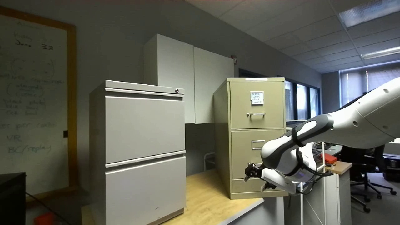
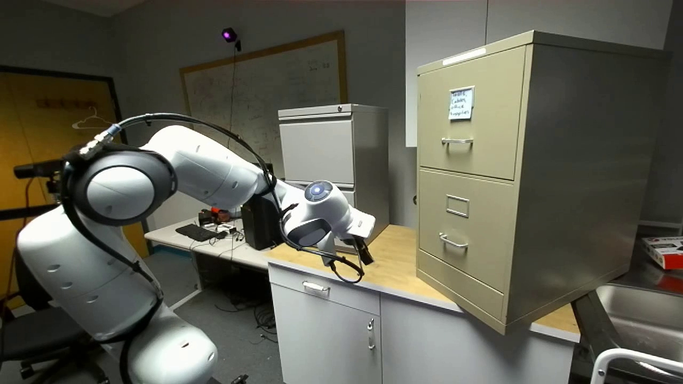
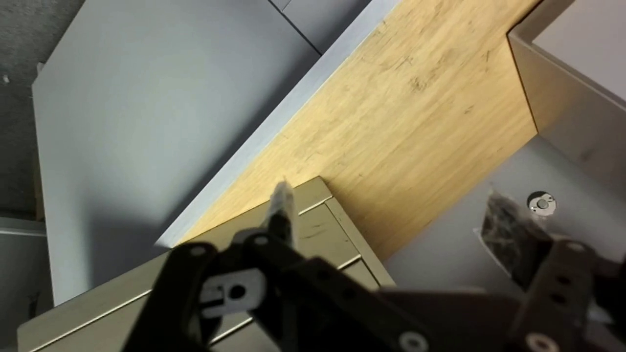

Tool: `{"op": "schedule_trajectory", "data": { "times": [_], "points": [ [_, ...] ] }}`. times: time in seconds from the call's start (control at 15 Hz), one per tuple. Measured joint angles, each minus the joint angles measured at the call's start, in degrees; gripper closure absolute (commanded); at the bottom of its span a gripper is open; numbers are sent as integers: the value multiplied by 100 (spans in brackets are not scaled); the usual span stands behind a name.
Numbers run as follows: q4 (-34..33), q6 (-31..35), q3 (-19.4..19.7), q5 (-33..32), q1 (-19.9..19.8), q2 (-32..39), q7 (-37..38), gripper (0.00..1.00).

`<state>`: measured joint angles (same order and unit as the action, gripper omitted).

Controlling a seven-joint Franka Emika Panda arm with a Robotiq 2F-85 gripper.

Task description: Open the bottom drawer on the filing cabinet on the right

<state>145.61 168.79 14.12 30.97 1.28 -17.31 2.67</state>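
Note:
The beige filing cabinet (image 1: 259,87) stands on the counter in both exterior views (image 2: 581,160). Its bottom drawer (image 1: 240,153) is shut, with an empty label holder and a small silver handle (image 2: 453,242). In an exterior view my gripper (image 1: 255,182) overlaps the lower part of this drawer and partly covers the handle. In the view with the arm on the left, my gripper (image 2: 364,252) is apart from the cabinet, in front of its drawer side. In the wrist view my gripper (image 3: 389,195) is open and empty, with the cabinet's lower front corner (image 3: 327,230) between its fingers; the handle is hidden.
A grey two-drawer cabinet (image 1: 145,128) stands beside the filing cabinet on the wooden counter (image 1: 203,190). White base cabinets (image 2: 331,325) with handles are below the counter. A sink (image 2: 629,314) lies beyond the filing cabinet. A desk (image 2: 229,248) holds a black box.

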Motion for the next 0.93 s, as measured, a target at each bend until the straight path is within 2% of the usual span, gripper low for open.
{"op": "schedule_trajectory", "data": {
  "times": [0.27, 0.53, 0.93],
  "points": [
    [-393, 418, 87, 109, -17, 400, 139, 0],
    [-869, 762, 404, 422, -38, 668, 204, 0],
    [-1561, 775, 988, 1355, 118, 854, 116, 0]
  ]
}}
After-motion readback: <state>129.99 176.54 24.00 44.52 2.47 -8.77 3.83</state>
